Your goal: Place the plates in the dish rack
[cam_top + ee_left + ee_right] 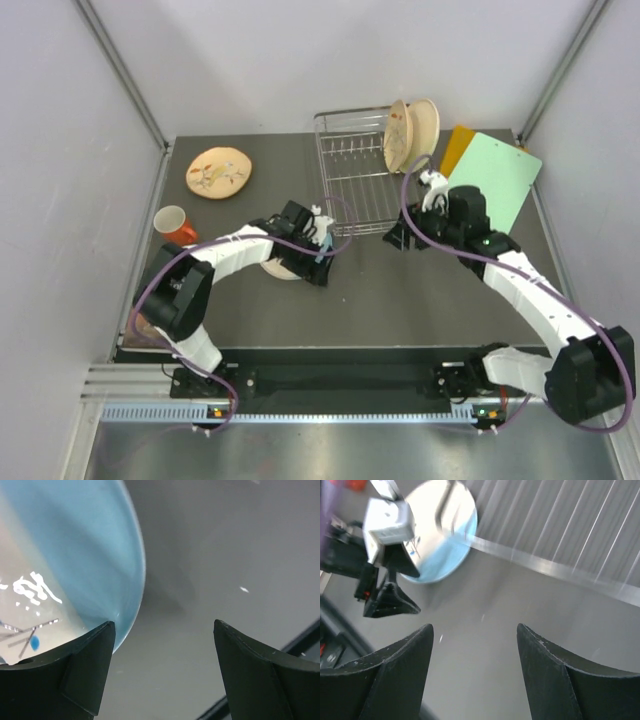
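The white-and-light-blue plate [75, 565] lies flat on the table, partly under my left arm [283, 270]. My left gripper [162, 625] is open at the plate's rim: its left finger [85, 670] overlaps the rim and the right finger is over bare table. My right gripper [474, 630] is open and empty above the table, just in front of the dish rack [350, 175]. It faces the blue plate [445, 535]. Two plates [400, 135] [425, 125] stand on edge at the rack's right end. A tan floral plate [219, 172] lies flat at the back left.
A red cup [175, 222] stands near the left edge. A green board [495, 180] and an orange board [458, 148] lie right of the rack. The rack's wire side [560, 530] is close behind my right gripper.
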{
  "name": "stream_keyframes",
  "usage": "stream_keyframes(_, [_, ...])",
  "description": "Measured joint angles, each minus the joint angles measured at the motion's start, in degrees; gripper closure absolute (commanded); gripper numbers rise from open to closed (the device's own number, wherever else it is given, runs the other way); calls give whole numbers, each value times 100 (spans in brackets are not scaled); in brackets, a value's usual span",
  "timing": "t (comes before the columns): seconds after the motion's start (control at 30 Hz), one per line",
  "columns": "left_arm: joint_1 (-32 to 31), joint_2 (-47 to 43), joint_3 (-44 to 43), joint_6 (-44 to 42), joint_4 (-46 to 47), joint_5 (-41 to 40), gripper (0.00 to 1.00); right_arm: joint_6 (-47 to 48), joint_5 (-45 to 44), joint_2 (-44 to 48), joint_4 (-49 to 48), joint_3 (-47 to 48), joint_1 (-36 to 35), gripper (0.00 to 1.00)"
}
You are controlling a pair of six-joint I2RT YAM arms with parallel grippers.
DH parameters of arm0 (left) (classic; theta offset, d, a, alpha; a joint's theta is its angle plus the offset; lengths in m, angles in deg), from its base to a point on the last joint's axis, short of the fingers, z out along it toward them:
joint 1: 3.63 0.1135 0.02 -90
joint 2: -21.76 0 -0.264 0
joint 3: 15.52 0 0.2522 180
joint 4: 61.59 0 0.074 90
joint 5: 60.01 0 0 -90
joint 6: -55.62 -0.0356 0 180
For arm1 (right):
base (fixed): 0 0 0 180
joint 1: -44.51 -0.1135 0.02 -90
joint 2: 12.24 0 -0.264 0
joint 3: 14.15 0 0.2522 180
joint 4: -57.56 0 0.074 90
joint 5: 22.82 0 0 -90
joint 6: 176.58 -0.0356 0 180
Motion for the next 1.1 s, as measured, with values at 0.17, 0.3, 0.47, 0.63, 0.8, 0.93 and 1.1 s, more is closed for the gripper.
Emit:
stream_keyframes(0.17, [-782, -44, 61, 94, -66, 149, 16, -492, 186, 389, 142, -988, 22, 32])
stream_keyframes(0.3, [-1405, 140, -162, 133, -271, 208, 16, -787, 236, 793, 216, -1303, 109, 32])
stream_keyframes(0.47, [-2004, 861, -1062, 262, -691, 264, 16, -1060, 308, 1394, 393, -1504, 321, 32])
stream_keyframes(0.63, [-2319, 1523, -1982, 485, -1071, 376, 16, -1222, 315, 1856, 739, -1768, 664, 32])
stream_keyframes(0.8, [-2382, 1434, -1941, 476, -1014, 407, 14, -1373, 358, 1928, 994, -1917, 914, 33])
stream_keyframes(0.93, [-2120, 765, -1563, 553, -1126, 529, 12, -1585, 612, 1853, 863, -2046, 975, 33])
stream_keyframes(1.1, [-957, -1228, -721, 1237, -675, 455, 10, -2081, 1252, 1360, 103, -2481, 981, 32])
